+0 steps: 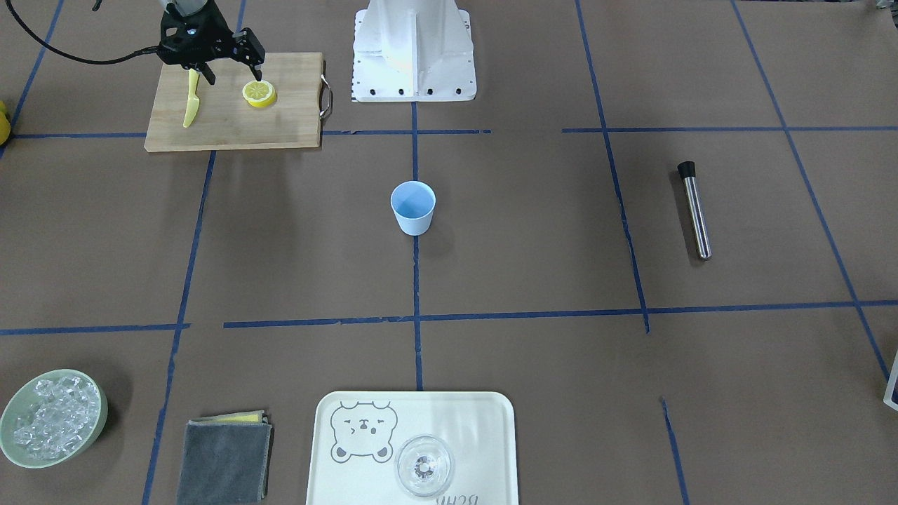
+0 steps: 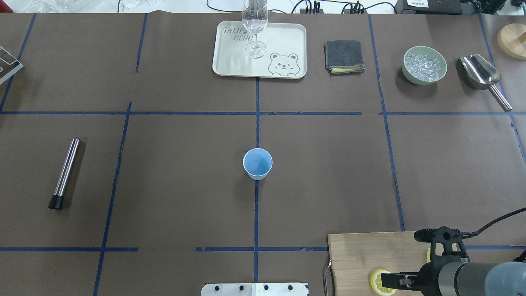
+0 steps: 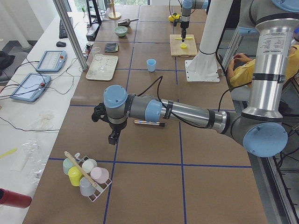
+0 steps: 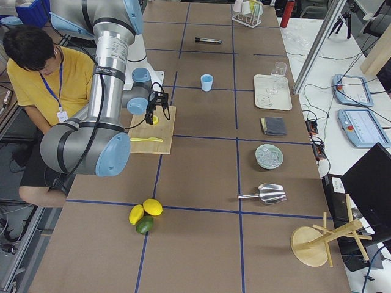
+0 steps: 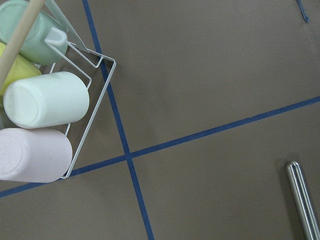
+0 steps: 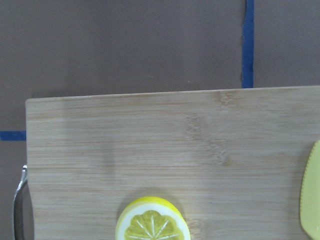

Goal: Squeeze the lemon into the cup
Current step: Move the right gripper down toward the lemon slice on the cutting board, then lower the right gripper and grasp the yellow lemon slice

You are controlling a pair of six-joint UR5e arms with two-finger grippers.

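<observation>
In the front-facing view I'm seeing the right gripper (image 1: 224, 70) hanging over the wooden cutting board (image 1: 231, 123), its fingers spread wide and gripping nothing. One fingertip is sitting just above the lemon (image 1: 259, 93), which is lying flat on the board, and the other is over the yellow toy knife (image 1: 190, 105). The cup (image 1: 412, 207) is standing upright at the table's middle, well apart from the board. From overhead I'm watching the same spread claw reaching across the board, one finger overlapping the lemon's edge. In the left-end view the left gripper (image 3: 113, 136) is hovering over the table beside a wire rack of cups (image 3: 86, 177), and I cannot tell whether it is released or clenched. The right-end view is showing the right claw directly above the lemon. The left wrist camera is giving me only the rack and a steel muddler (image 5: 302, 200). The right wrist camera is looking down on the lemon, cut face up, near the board's handle end.
</observation>
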